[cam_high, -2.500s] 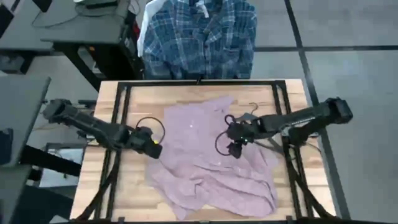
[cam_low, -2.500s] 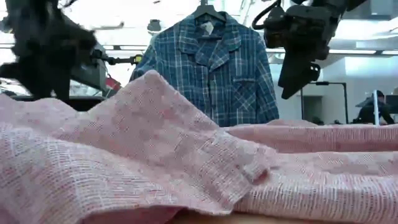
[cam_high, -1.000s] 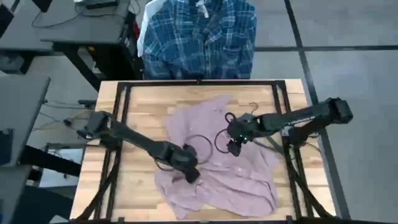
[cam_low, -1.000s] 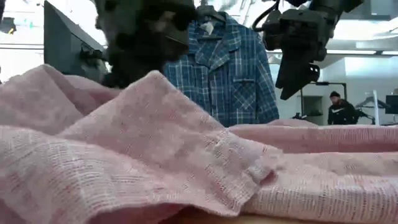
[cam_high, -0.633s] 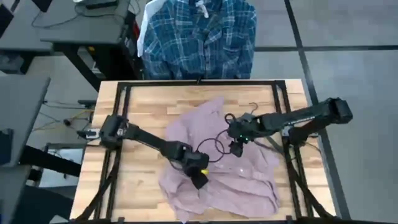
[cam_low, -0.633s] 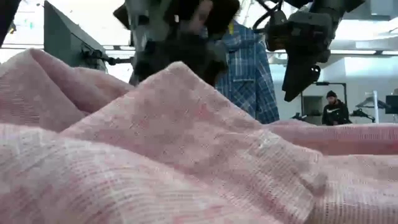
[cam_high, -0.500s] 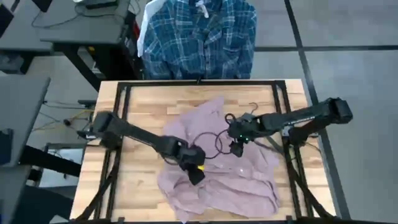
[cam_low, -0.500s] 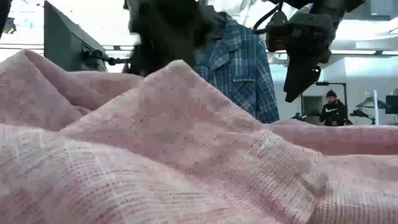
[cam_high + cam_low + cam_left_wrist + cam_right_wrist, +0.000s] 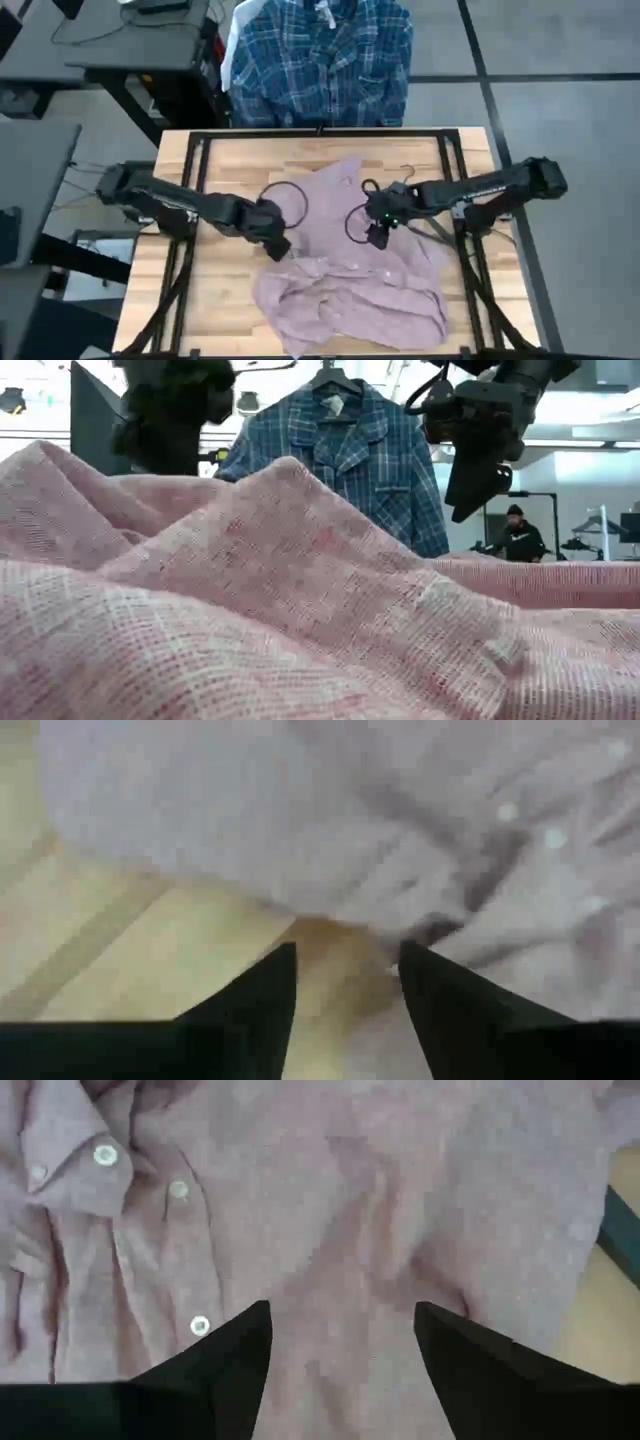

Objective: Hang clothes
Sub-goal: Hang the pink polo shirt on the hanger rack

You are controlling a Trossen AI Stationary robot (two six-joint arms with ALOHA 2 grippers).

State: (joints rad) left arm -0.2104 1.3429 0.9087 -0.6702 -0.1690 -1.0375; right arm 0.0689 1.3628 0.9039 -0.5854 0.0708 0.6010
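Note:
The dusty pink shirt [image 9: 350,275] lies crumpled on the wooden table [image 9: 215,160] and fills the low view's foreground [image 9: 300,610]. My left gripper [image 9: 278,246] is open just off the shirt's left edge, over bare wood [image 9: 345,995], touching nothing. My right gripper [image 9: 378,236] is open and hovers above the shirt's buttoned front [image 9: 340,1350], clear of it [image 9: 468,495]. The blue-and-white plaid shirt [image 9: 320,60] hangs on a hanger beyond the far edge, with the white shirt [image 9: 232,45] behind it.
A thin dark wire hanger [image 9: 405,184] lies on the table under my right arm, partly on the pink shirt. A black frame [image 9: 320,132] runs around the table top. Bare wood lies at the left and along the far side. A person [image 9: 518,538] stands far behind.
My left gripper went across the pink shirt toward the table's near right, then drew back toward the left edge and a little farther away. The shirt's left part has bunched toward the middle, baring more wood at the left. My right gripper kept still.

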